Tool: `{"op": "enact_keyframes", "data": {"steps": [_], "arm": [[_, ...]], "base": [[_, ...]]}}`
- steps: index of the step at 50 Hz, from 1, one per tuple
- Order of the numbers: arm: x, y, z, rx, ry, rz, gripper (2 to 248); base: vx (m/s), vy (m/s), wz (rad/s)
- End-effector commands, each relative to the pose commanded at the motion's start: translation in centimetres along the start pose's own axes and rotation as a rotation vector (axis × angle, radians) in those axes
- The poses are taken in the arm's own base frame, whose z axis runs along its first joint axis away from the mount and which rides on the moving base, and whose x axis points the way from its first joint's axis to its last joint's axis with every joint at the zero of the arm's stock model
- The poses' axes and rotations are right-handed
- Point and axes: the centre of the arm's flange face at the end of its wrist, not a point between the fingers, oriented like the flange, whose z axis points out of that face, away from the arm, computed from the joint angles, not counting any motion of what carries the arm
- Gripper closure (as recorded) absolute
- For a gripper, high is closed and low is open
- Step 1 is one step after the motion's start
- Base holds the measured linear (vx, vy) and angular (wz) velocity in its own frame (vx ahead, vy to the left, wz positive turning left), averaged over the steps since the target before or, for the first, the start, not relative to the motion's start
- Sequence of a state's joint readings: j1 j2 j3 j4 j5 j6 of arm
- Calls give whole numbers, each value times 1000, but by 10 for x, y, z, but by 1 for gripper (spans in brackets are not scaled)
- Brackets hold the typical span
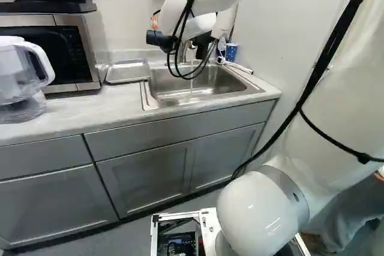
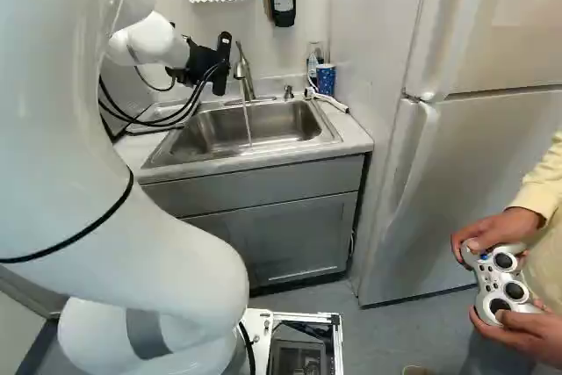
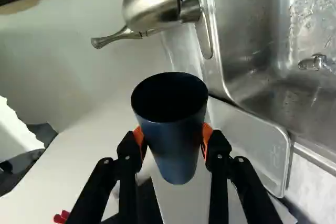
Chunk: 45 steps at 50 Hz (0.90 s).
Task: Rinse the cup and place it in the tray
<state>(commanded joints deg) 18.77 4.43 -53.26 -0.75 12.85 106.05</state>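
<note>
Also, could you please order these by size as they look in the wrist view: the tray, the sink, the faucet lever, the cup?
1. Sink
2. Cup and tray: unsure, because the cup is nearer the camera and the tray is partly hidden
3. Faucet lever

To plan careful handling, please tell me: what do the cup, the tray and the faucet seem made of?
Cup: smooth, dark blue, soft sheen; plastic or coated metal, I cannot tell. Tray: satin grey with thin raised rim; probably metal. Faucet: metal, satin finish, from its streaky highlights.
</note>
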Motion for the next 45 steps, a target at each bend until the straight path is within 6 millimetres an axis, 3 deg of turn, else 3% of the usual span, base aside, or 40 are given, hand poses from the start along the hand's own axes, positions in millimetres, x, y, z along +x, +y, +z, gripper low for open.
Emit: {"op": "enact_keyframes", "data": {"steps": [45], "arm": [[0, 0, 0, 0, 0, -473, 128]], "base": [[0, 0, 0]]}}
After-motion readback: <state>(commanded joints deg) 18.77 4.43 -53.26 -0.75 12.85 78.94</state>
